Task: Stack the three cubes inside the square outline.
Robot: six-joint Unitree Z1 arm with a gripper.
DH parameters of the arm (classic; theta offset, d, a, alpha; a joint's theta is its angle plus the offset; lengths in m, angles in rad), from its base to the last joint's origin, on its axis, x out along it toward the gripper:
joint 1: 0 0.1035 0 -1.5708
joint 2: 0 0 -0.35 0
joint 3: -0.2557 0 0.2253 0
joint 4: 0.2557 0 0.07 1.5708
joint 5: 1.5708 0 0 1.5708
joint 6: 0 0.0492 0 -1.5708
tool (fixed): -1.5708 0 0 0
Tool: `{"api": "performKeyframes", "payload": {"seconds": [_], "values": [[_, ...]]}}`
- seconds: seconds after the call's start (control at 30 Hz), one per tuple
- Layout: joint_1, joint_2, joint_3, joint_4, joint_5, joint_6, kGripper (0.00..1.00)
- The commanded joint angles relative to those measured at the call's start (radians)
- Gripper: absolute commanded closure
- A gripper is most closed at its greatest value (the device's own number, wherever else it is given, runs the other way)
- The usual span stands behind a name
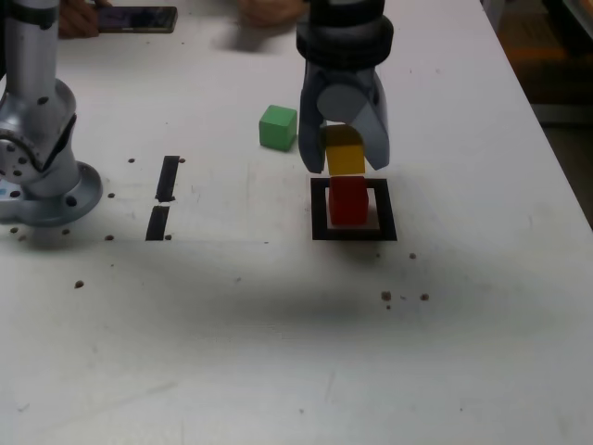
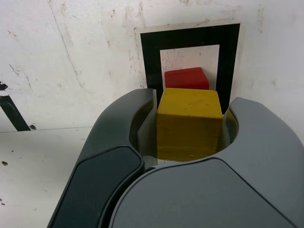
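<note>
Three small solid-coloured cubes are showing on the white tabletop (image 1: 482, 306). The red cube (image 1: 348, 201) is sitting inside the black tape square outline (image 1: 353, 232), and the yellow cube (image 1: 346, 155) is hanging just above it, pinched between the jaws of the grey gripper (image 1: 349, 153). Whether yellow is touching red cannot be told. The green cube (image 1: 278, 127) is resting apart, outside the outline toward the exterior view's left. In the wrist view the gripper (image 2: 190, 126) is pressing on two opposite flat sides of the yellow cube (image 2: 189, 123), with the red cube (image 2: 186, 78) lying beyond it. These blocks are looking rigid, light and smooth-faced, so holding them by parallel side faces, near mid-height, is probably steadiest; an off-centre release is likely risking a topple.
</note>
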Motion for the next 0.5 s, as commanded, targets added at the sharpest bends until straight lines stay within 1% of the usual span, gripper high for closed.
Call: {"api": "performKeyframes", "payload": {"seconds": [0.0, 0.23, 0.37, 0.47], "values": [[-0.001, 0.01, 0.004, -0.004, 0.005, -0.005, 0.95], [-0.001, 0.031, 0.015, -0.007, 0.025, -0.027, 0.9], [-0.002, 0.039, 0.013, -0.013, 0.03, -0.037, 0.85], [-0.007, 0.044, 0.01, -0.026, 0.032, -0.042, 0.83]]}}
